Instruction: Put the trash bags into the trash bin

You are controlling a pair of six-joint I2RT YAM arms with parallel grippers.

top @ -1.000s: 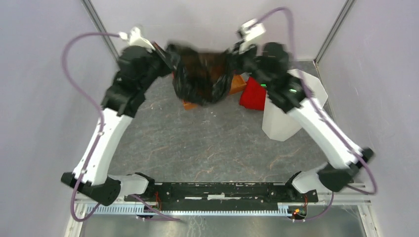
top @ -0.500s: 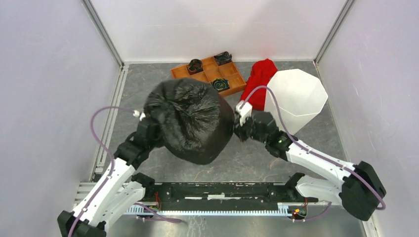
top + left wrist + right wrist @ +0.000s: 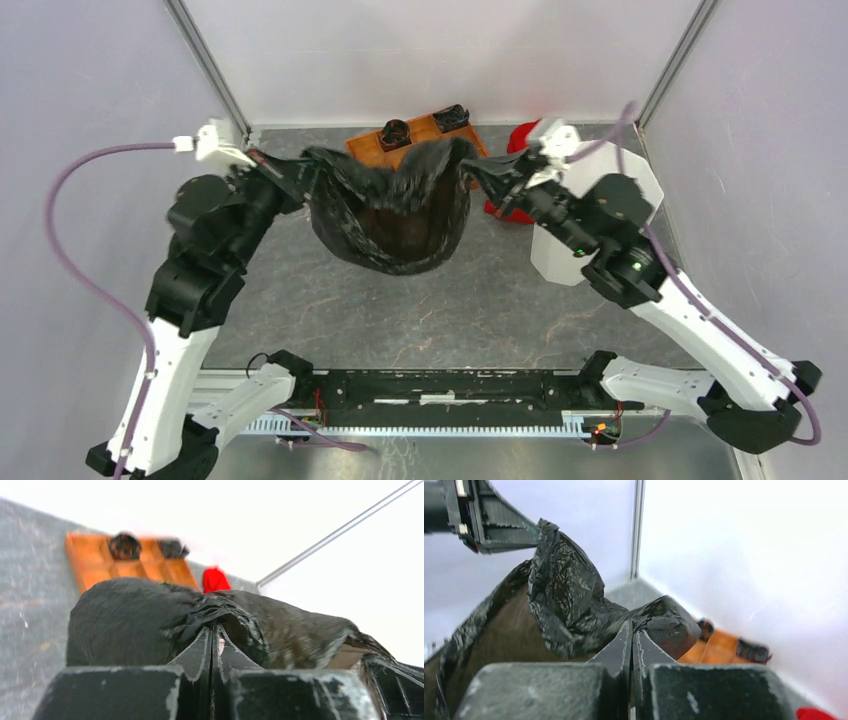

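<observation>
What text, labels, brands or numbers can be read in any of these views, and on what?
None can be read.
The black bag, white bin, orange tray and red cloth bear no print.
The black base rail shows no legible marking; anything on it is too small to tell.

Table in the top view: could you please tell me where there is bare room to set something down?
Bare: the wide grey stretch of table between the held-up trash bag and the arm bases. Crowded: the far edge, with the orange tray, red cloth and white bin at right.
</observation>
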